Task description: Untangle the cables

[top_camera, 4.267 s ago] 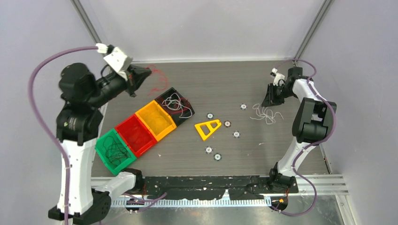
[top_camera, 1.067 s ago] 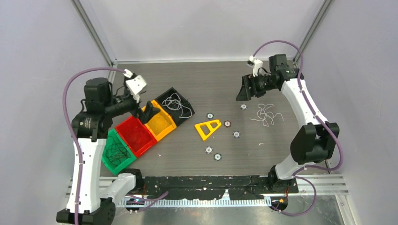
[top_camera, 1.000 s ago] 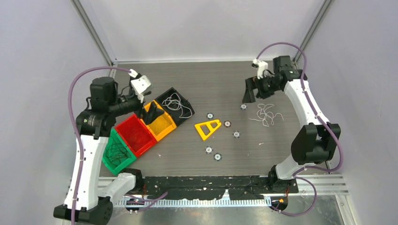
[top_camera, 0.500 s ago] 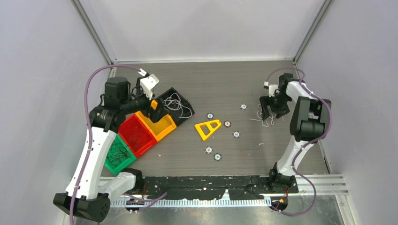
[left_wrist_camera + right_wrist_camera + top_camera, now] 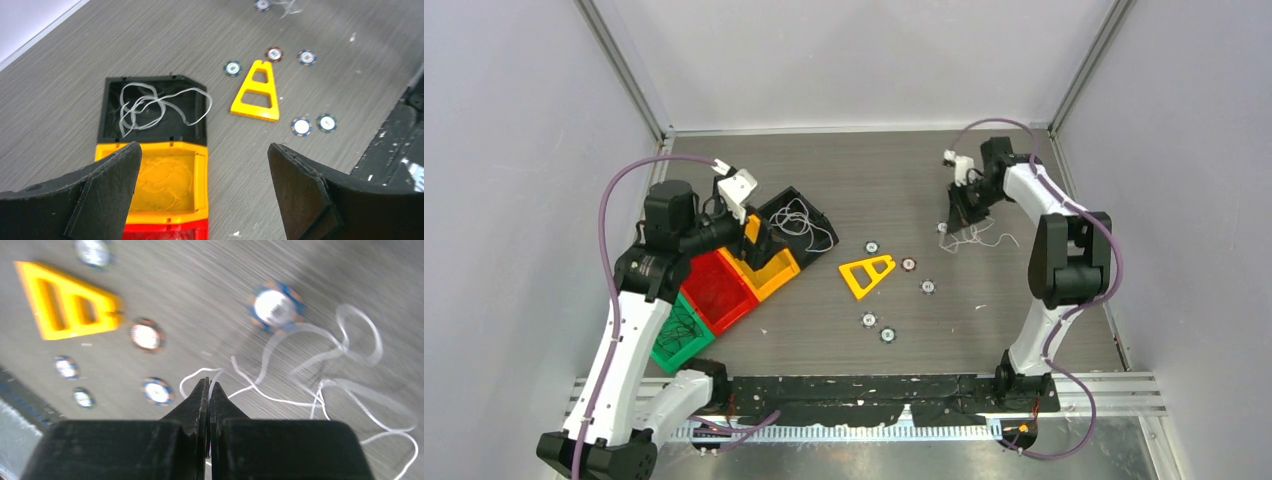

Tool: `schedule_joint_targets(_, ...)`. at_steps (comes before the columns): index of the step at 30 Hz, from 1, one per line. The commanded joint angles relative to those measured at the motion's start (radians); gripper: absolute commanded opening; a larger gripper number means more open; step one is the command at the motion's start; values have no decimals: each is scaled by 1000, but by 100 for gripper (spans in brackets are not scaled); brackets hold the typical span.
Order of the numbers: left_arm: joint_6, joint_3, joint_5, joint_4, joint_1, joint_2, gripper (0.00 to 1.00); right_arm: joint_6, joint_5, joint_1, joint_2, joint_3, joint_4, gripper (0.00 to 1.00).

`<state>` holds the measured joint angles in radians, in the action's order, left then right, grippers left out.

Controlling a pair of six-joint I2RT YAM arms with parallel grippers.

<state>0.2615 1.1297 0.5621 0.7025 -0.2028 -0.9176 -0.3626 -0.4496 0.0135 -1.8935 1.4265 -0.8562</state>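
Cables [image 5: 350,386], white, hair-thin, loosely looped

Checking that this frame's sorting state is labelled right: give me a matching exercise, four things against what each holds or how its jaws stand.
Things:
1 black bin
2 green bin
3 left gripper
4 right gripper

States:
A jaws closed on a strand of the loose white cables
B holds black wires
C jaws wide open above the yellow bin
D holds white wires

Pairs: 1-D, 2-B, 3-C, 4-A.
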Motion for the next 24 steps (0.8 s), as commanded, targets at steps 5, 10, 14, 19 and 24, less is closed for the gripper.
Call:
schedule_joint_targets(5, -105, -52, 253, -368, -48, -64, 99, 61, -368, 232, 229, 204, -2, 5)
schedule_joint_targets(10, -110, -12, 190, -433, -112, -152, 100, 77, -332, 319, 237, 319, -40, 6)
schedule_joint_targets(14, -97, 12, 169, -428, -115, -178, 99, 21, -168, 319, 242, 328, -126, 5)
schedule_joint_targets(19, -49, -36, 228, -477, -149, -227, 100, -3, -291, 326, 301, 245, -120, 5)
schedule_joint_targets(24, -32, -61, 169, -543, -269, -320, 100, 22, -185, 333, 285, 207, -60, 5)
